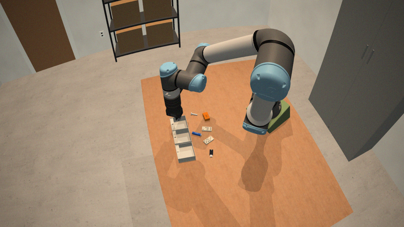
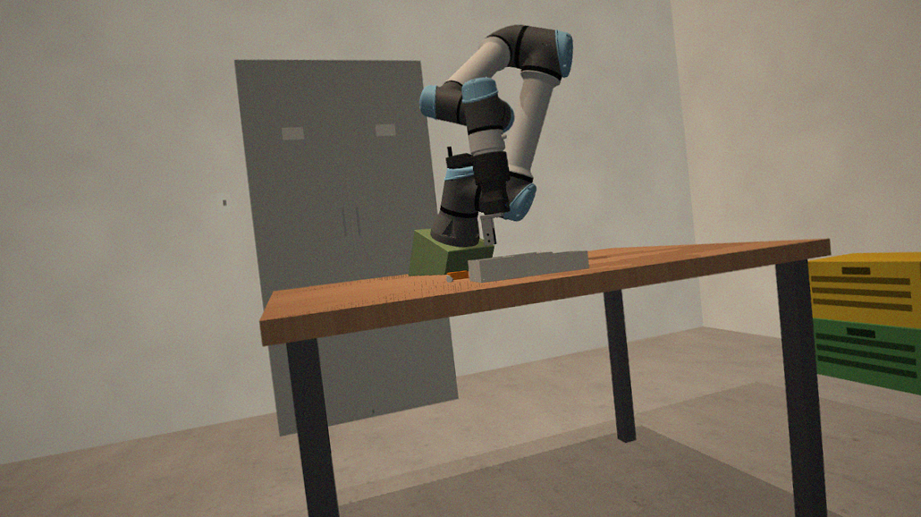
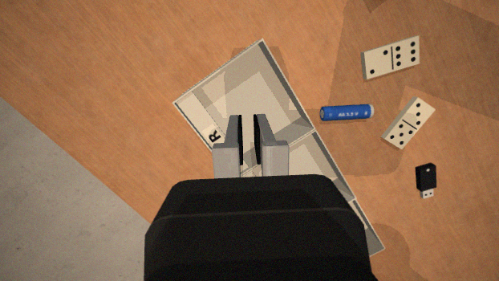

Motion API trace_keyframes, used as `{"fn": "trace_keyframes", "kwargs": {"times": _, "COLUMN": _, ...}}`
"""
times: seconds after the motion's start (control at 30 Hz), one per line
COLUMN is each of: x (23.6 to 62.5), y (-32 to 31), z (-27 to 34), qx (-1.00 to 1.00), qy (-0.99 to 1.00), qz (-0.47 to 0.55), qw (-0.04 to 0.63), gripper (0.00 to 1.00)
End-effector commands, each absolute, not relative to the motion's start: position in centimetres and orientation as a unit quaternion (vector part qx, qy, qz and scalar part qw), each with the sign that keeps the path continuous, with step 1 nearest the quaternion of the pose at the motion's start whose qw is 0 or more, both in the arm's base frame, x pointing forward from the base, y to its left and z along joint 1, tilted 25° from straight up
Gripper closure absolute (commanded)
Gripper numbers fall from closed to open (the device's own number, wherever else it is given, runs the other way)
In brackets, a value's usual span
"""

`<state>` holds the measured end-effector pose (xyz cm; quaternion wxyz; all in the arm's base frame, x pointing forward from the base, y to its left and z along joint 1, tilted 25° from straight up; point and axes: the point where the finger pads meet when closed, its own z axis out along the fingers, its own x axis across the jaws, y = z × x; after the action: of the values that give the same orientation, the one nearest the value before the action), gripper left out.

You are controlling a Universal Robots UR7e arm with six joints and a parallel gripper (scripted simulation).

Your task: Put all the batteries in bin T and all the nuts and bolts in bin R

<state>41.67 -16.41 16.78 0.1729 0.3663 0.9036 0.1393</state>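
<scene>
A blue AA battery (image 1: 196, 133) (image 3: 346, 112) lies on its side beside a row of three pale open bins (image 1: 191, 141) (image 2: 528, 265) (image 3: 289, 84). A silvery bolt (image 1: 194, 113) (image 2: 449, 278) lies flat near the end bin, marked R; the T is unreadable.
</scene>
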Motion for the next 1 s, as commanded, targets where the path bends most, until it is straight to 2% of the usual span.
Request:
{"fn": "trace_keyframes", "kwargs": {"times": 0.0, "x": 41.72, "y": -16.52, "z": 16.9, "qx": 0.295, "qy": 0.93, "qz": 0.122, "qw": 0.183, "gripper": 0.69}}
{"fn": "trace_keyframes", "kwargs": {"times": 0.97, "x": 41.75, "y": -16.49, "z": 16.92, "qx": 0.012, "qy": 0.977, "qz": 0.044, "qw": 0.207, "gripper": 0.69}}
